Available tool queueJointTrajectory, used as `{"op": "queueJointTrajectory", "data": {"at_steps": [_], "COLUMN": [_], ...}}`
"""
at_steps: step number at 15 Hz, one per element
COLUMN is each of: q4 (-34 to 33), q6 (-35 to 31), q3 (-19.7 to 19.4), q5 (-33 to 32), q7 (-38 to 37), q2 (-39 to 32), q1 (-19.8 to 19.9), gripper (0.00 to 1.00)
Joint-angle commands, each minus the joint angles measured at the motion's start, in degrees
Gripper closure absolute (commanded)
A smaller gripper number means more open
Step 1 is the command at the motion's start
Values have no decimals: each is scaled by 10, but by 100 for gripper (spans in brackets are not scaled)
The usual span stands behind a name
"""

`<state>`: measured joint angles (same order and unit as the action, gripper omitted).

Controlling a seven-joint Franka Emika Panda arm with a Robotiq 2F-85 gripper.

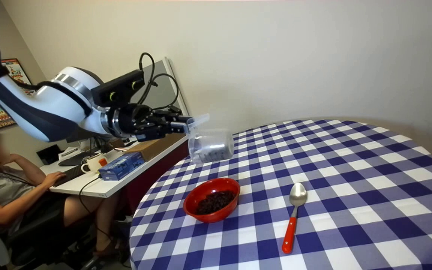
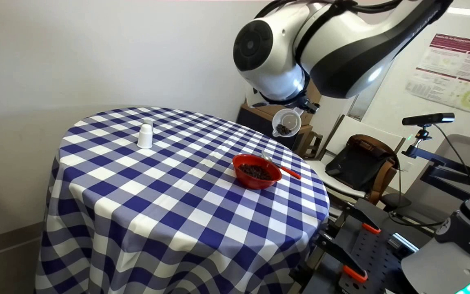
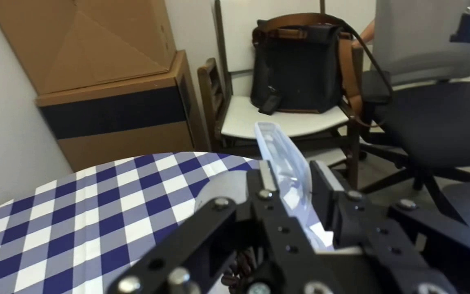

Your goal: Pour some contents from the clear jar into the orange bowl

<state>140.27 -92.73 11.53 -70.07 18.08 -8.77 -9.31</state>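
The clear jar (image 1: 211,145) is a transparent cup with a handle, lying almost on its side in the air. My gripper (image 1: 186,124) is shut on its handle, which shows between the fingers in the wrist view (image 3: 287,169). In an exterior view the jar's open mouth (image 2: 290,118) faces the camera, with some dark beans (image 2: 283,129) at its lower side. The orange bowl (image 1: 213,217) stands upright on the table below the jar, with dark beans (image 1: 218,202) inside. In the wrist view, the fingers hide much of the jar, and the bowl is not visible.
A spoon with a red handle (image 1: 290,234) lies beside the bowl on the checkered tablecloth (image 1: 336,157). Two shakers stand farther off on the table. A desk (image 1: 99,187) with a seated person and a chair with a bag (image 2: 351,163) are beyond the table.
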Motion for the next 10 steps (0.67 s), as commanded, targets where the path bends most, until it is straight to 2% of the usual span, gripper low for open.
{"op": "queueJointTrajectory", "data": {"at_steps": [1, 5, 10], "q4": [-41, -75, -169], "q6": [-3, -9, 12], "q3": [-2, -8, -12], "q5": [81, 163, 296], "q7": [-42, -97, -99], "q2": [-20, -35, -62], "q1": [5, 9, 11], "gripper": [93, 93, 93]}}
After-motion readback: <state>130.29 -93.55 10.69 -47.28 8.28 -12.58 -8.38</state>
